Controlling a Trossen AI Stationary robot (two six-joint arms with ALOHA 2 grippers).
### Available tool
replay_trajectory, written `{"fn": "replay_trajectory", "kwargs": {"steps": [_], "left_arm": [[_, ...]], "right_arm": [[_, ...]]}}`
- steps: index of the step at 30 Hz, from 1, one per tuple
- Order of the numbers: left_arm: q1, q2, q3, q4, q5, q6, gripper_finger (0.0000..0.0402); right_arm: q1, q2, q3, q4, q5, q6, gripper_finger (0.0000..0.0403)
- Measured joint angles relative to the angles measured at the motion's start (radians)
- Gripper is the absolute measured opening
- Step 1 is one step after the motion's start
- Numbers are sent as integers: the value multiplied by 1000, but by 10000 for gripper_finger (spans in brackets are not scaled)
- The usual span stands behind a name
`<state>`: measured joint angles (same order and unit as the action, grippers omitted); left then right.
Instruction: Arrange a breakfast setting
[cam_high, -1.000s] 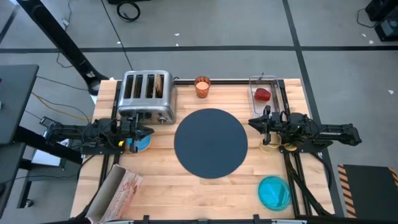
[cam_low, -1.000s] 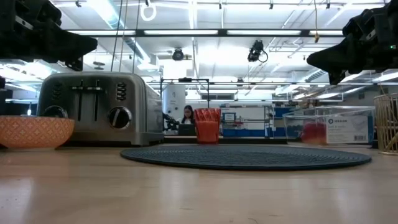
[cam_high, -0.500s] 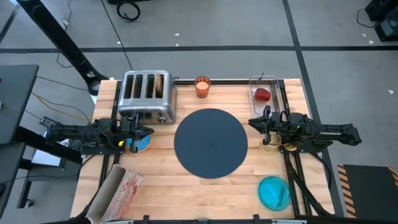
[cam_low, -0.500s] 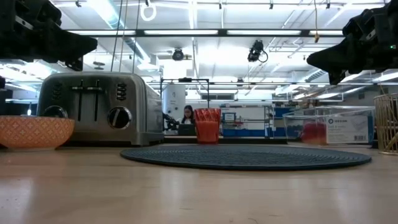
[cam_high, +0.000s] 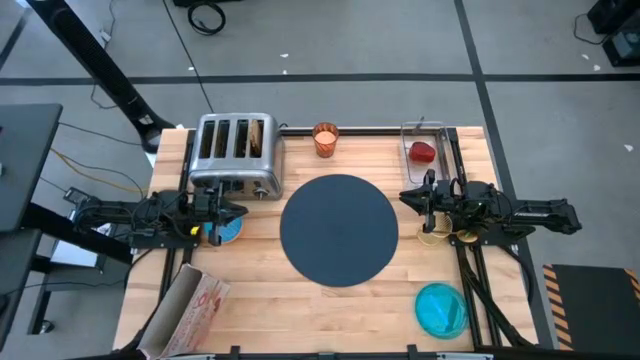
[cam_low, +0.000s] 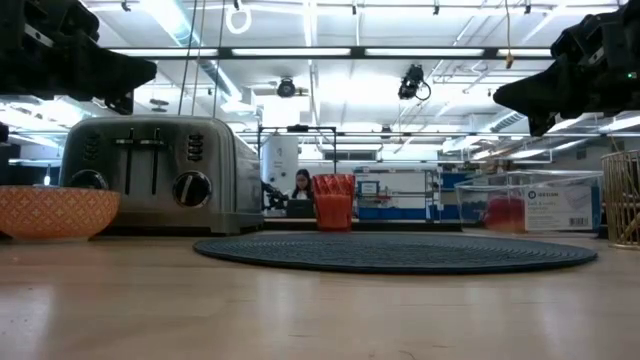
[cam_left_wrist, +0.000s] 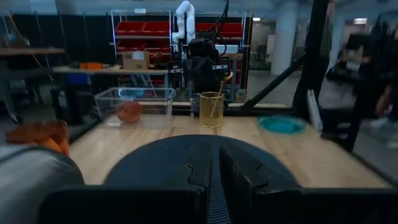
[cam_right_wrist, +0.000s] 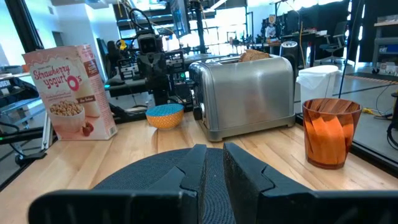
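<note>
- Nothing has moved since the earlier frames: both arms and every object sit just where they were, so the setting looks not yet begun.
- Taking the dark-blue mat at the counter's centre as landmark, and going from the near edge outward: the teal plate lies near the front, to the mat's right, and a cereal box stands upright to its front left.
- Level with the mat, the left gripper hangs off its left side, above the small bowl; its wrist view shows the jaws nearly closed, a thin slit between them, holding nothing.
- The right gripper hangs off the mat's right edge beside a gold wire holder, which probably keeps the spoon; its jaws are narrow too, with a slim gap, and empty.
- Behind the mat to the left stands the toaster, a toast slice poking from a slot.
- Straight behind the mat is the orange cup; to the right behind it, a clear box holds the red fruit.
- Pieces ring the bare mat, likely so each arm can carry in those on its own side.
</note>
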<state>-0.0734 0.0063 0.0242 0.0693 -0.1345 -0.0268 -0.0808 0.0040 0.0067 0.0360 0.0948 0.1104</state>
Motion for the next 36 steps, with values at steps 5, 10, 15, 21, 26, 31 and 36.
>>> {"fn": "replay_trajectory", "kwargs": {"steps": [5,10,15,21,26,31,36], "left_arm": [[0,0,0,63,0,-41,36],[0,0,0,126,-23,-48,36],[0,0,0,156,-122,-93,36],[3,0,0,204,-167,-175,36],[4,19,47,172,-170,-172,36],[4,145,224,11,-173,-147,35],[4,317,452,-167,-173,-146,26]], "right_arm": [[0,0,0,9,0,0,62],[0,0,0,103,80,85,62],[0,0,3,173,254,208,62],[1,70,90,167,255,191,58],[2,203,211,165,249,148,54],[17,382,386,163,225,68,50],[22,549,580,166,225,98,50]]}}
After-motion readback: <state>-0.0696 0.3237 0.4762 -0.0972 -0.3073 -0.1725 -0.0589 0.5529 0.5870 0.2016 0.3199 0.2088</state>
